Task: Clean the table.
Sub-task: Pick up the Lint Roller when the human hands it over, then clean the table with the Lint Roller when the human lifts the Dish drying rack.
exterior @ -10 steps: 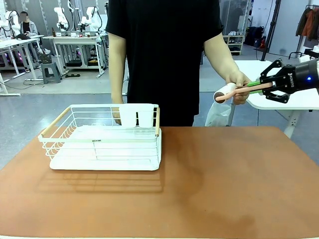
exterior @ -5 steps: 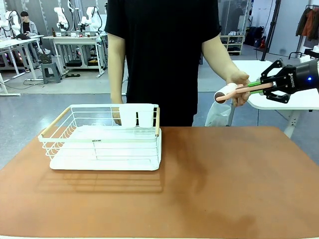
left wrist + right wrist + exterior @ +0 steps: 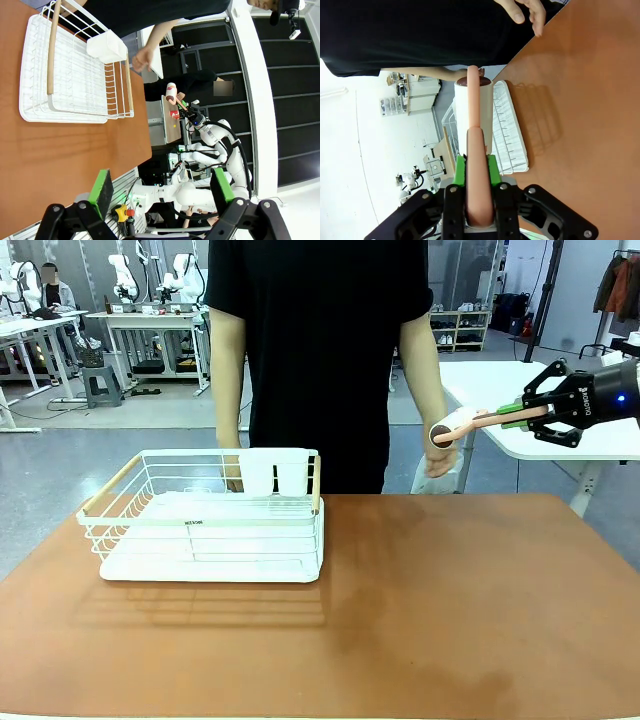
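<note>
**Terracotta top, rack on the left, roller held off the right corner**

Reddish-brown table (image 3: 450, 620) runs pretty much the whole width of the front view, rounded corners at the far side, near edge right at the bottom of the shot. A white wire dish rack (image 3: 200, 530) sits on the left half, close to the far edge and well in from the left edge. It has wooden handles on its short ends and a white cup holder (image 3: 272, 472) hung on its far side. Everything to the right of the rack is bare top, and so is a wide strip along the near edge.

The right gripper (image 3: 512, 412) is up in the air past the far right corner, in front of a white-topped table (image 3: 600, 445). It's clamped on the pink handle of a lint roller (image 3: 452, 426), green pads tight on both sides in its wrist view, with the white roll pointing toward the person.

The person's hand (image 3: 437, 462) hangs just below the roll, at the far edge, not touching it as far as I can tell.

The left gripper (image 3: 161, 186) is spread wide with nothing between the pads, out past a table edge and looking across at the rack.
</note>
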You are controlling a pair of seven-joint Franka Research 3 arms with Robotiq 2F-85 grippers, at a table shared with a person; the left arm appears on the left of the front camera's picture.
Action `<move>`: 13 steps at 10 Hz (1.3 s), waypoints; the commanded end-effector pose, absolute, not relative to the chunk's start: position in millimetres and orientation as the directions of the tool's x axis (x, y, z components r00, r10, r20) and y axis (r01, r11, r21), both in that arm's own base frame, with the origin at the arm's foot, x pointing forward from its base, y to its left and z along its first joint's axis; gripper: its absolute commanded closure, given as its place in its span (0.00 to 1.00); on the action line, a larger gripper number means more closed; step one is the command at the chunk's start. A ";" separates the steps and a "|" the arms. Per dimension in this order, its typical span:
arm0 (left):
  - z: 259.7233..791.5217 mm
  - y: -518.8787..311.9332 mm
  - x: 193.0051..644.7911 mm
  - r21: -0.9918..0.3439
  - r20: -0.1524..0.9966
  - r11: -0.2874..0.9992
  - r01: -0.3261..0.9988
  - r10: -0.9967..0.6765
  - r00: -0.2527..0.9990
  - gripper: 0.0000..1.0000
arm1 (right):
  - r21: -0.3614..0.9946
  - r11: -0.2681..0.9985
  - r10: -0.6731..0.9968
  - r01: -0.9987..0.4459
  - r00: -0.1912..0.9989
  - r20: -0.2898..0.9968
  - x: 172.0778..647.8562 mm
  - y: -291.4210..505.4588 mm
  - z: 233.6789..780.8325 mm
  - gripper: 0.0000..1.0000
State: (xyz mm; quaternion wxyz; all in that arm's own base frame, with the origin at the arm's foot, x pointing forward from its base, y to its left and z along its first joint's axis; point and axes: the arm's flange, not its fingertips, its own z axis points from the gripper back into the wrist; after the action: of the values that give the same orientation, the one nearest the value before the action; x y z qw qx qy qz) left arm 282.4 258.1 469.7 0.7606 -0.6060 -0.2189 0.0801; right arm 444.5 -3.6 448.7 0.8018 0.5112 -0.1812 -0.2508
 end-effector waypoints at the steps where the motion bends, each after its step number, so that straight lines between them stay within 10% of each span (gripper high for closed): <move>1: 470.2 260.5 279.8 -0.954 0.255 0.249 0.167 0.377 0.891 0.00 | 0.911 0.352 -0.586 0.216 0.810 0.035 444.6 -2.5 448.9 0.98; 13: 470.2 260.5 279.8 -0.954 0.255 0.249 0.167 0.377 0.891 0.00 | 0.911 0.352 -0.586 0.216 0.810 0.035 444.6 -2.5 448.9 0.98</move>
State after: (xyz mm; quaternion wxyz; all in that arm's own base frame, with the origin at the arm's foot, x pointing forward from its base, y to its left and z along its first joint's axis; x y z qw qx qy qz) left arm 282.4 258.1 469.7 0.7606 -0.6060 -0.2189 0.0801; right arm 444.5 -3.6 448.6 0.8018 0.5112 -0.1811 -0.2509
